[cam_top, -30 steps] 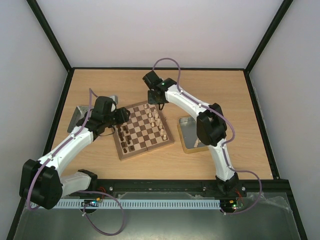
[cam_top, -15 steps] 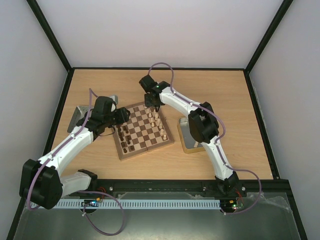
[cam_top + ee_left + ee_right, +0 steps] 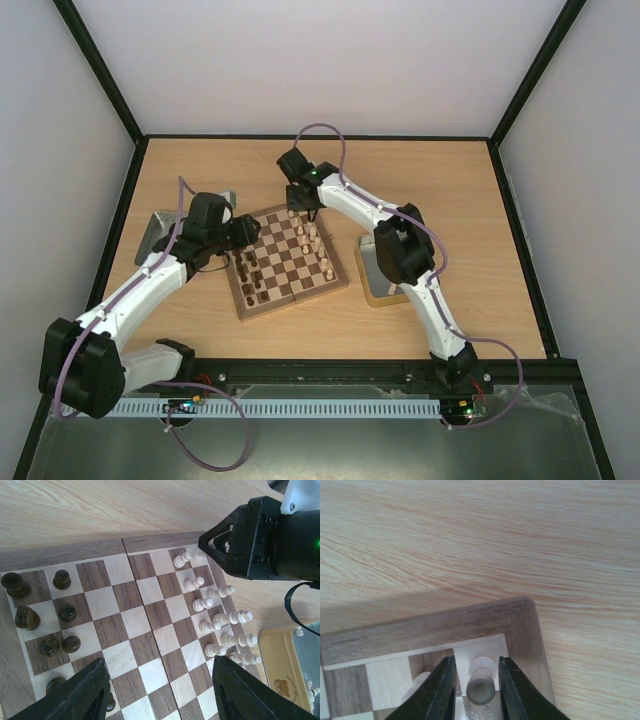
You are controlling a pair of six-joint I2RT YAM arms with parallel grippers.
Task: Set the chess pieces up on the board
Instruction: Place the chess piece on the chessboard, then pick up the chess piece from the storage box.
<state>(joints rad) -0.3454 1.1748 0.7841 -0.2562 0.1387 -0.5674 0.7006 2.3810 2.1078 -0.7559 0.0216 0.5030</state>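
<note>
The board lies at the table's middle. Dark pieces stand along its left side and cream pieces along its right. My right gripper is low over the board's far corner. In the right wrist view its jaws straddle a cream piece standing on the pale corner square, with a thin gap on each side. My left gripper hovers over the board's left half, open and empty. That view shows dark pieces at left and cream ones at right.
A shiny metal tin with a tan rim lies just right of the board and also shows in the left wrist view. Another tin lies left of the board under the left arm. A second cream piece stands beside the corner one.
My right gripper has moved left and a little down to the board's far corner. The left arm has not moved.
</note>
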